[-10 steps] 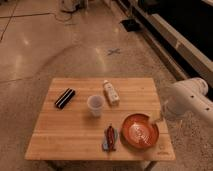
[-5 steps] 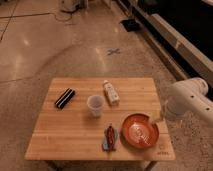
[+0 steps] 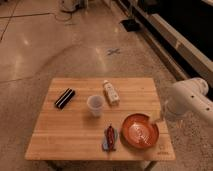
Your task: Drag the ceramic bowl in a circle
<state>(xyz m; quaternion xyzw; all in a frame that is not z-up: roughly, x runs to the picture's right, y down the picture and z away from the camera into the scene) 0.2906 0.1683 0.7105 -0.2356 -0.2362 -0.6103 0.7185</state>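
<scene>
The ceramic bowl (image 3: pixel 139 131) is wide, shallow and orange-red with pale streaks inside. It sits on the wooden table (image 3: pixel 75 137) near the front right corner. My white arm reaches in from the right, and my gripper (image 3: pixel 157 120) is at the bowl's upper right rim, well above it.
A translucent plastic cup (image 3: pixel 95 105) stands mid-table. A small white bottle (image 3: pixel 111 92) lies behind it. A black oblong object (image 3: pixel 64 98) lies at the left. A red and blue packet (image 3: pixel 110 137) lies just left of the bowl. The table's right edge is close to the bowl.
</scene>
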